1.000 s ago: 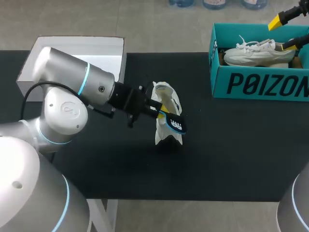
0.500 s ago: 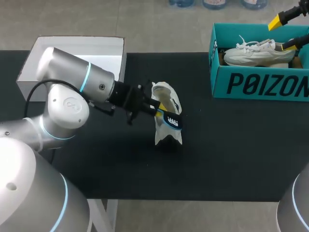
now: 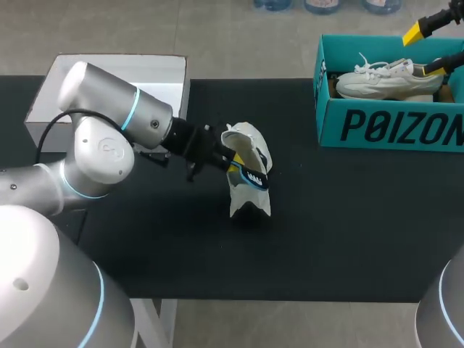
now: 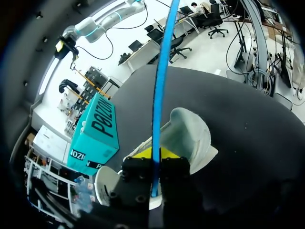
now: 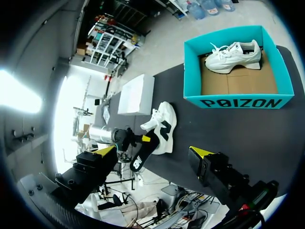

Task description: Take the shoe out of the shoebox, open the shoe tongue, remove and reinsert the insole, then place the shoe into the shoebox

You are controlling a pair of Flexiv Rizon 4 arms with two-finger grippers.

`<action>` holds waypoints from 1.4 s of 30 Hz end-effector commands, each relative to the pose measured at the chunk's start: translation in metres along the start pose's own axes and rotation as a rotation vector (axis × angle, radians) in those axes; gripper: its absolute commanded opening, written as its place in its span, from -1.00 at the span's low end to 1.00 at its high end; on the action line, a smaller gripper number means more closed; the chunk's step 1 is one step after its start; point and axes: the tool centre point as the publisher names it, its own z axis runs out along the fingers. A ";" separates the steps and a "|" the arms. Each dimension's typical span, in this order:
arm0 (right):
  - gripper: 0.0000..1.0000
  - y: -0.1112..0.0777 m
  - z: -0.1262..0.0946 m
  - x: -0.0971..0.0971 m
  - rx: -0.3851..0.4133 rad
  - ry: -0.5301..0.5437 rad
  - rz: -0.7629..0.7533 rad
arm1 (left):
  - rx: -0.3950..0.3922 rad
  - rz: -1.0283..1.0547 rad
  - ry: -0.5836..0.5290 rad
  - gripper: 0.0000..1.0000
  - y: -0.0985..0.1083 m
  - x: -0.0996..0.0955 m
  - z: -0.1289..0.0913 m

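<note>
Shifted a little toward the table's left edge over the last second, the dark blue insole with white print [image 3: 254, 178] is now held closer against the opening of the white lace-up sneaker [image 3: 251, 141]. The sneaker has been nudged slightly the same way. It stands on the black table [image 3: 348, 217] about midway between the left and right edges, well apart from the teal cardboard shoebox [image 3: 391, 127] at the far-right corner. From this the insole step is judged to be in hand, with the sneaker already out of the shoebox. Whether the insole is being drawn out or fed back in cannot be told.

The left gripper [image 3: 235, 164] is clenched on the insole. In the left wrist view its jaws [image 4: 153, 160] are pressed to either face of the insole [image 4: 159, 95], seen edge-on as a thin blue line, with the sneaker [image 4: 190, 138] just beyond. The right gripper [image 3: 429, 48] is held above the shoebox's far-right corner, its jaws spread wide and nothing gripped. Its own view confirms this, the right gripper [image 5: 152, 151] well apart from the sneaker [image 5: 164, 125] below.

A second white sneaker [image 3: 388, 78] is seen lying inside the shoebox, and a white open box [image 3: 109, 72] is set at the table's far-left corner.
</note>
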 end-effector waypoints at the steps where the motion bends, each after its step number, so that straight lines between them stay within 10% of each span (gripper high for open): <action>1: 1.00 0.000 0.000 0.000 0.001 -0.002 0.001 | -0.037 -0.001 0.031 -1.00 0.007 -0.012 0.005; 42: 1.00 0.000 0.000 0.000 0.001 -0.002 0.001 | -0.001 0.067 0.130 -1.00 0.020 -0.015 0.022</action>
